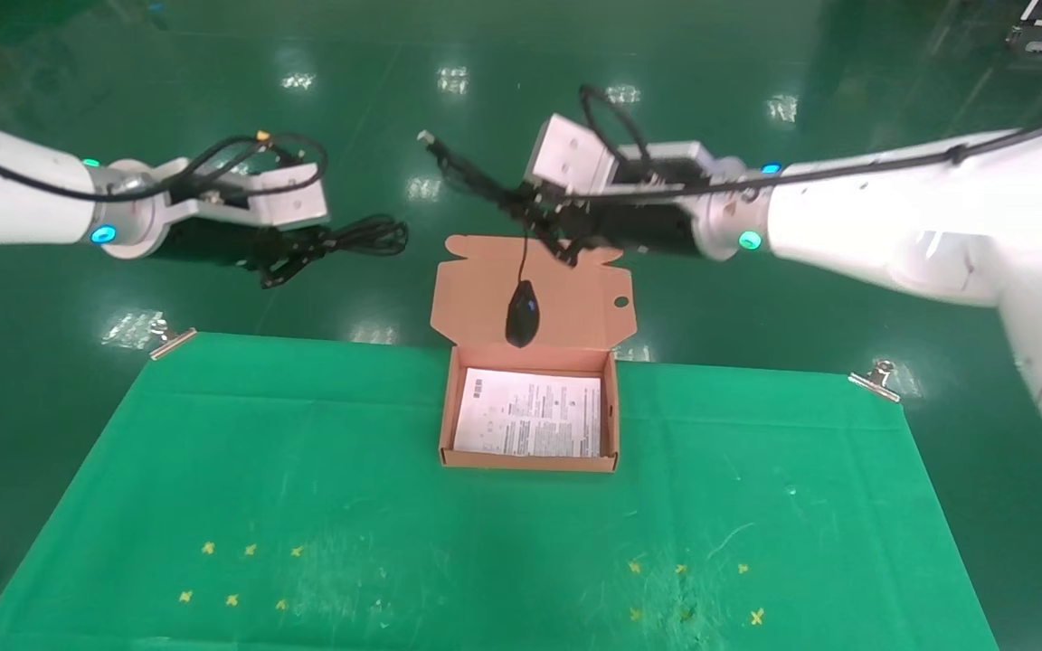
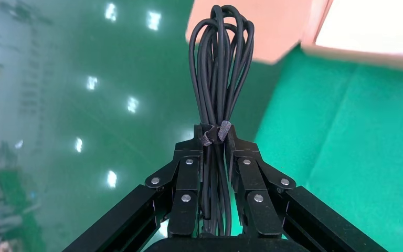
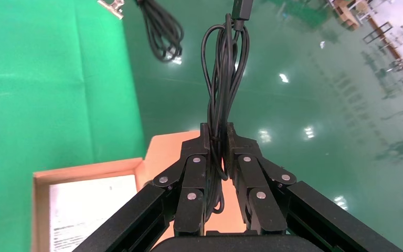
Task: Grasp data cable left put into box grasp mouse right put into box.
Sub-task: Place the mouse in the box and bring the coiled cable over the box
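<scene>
My left gripper (image 1: pixel 290 249) is up in the air, left of the box and beyond the table's far edge. It is shut on the data cable (image 1: pixel 349 237), a tied black bundle; in the left wrist view the fingers (image 2: pixel 214 134) pinch it at the tie and the loops (image 2: pixel 220 63) stick out ahead. My right gripper (image 1: pixel 535 215) is shut on the mouse's coiled cord (image 3: pixel 223 79), with the USB plug (image 3: pixel 240 8) at its end. The black mouse (image 1: pixel 522 314) hangs by the cord in front of the open lid (image 1: pixel 566 298). The box (image 1: pixel 449 407) lies open with a white printed sheet inside.
The green cloth table (image 1: pixel 304 488) has metal clips at its far corners, left (image 1: pixel 168 342) and right (image 1: pixel 878 378). Small yellow marks dot the near part of the cloth. Shiny green floor lies beyond the table.
</scene>
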Motion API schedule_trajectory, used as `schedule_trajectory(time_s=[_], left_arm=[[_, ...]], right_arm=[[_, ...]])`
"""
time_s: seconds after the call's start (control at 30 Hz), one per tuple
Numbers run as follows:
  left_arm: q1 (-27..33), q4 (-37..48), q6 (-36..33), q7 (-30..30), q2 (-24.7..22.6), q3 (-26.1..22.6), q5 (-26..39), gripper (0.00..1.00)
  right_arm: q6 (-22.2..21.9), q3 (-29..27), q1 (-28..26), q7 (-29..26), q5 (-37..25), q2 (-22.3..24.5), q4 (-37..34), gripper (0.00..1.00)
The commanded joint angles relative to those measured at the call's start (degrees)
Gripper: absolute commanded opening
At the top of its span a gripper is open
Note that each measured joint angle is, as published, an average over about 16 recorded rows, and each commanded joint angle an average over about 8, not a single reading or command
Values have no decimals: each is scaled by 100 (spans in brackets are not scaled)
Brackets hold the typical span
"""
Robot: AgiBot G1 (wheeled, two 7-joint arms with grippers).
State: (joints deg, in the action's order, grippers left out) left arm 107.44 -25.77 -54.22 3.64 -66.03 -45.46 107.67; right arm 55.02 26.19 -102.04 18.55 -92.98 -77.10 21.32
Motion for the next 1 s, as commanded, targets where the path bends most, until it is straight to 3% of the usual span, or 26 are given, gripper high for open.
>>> schedule_trajectory(time_s=[0.03, 0.67, 1.0], left_arm=[[-36, -59, -10, -168, 39, -62, 114, 0], [-361, -1494, -158, -1560, 490, -306, 755, 0], [-467, -1913, -196, -1912, 610, -341, 906, 0]], right_arm=[[18, 33, 61, -6, 15, -27, -13, 0], [-367, 1246, 723, -762, 722, -117, 525, 0], [-890, 2088, 865, -1096, 752, -115, 197, 0]])
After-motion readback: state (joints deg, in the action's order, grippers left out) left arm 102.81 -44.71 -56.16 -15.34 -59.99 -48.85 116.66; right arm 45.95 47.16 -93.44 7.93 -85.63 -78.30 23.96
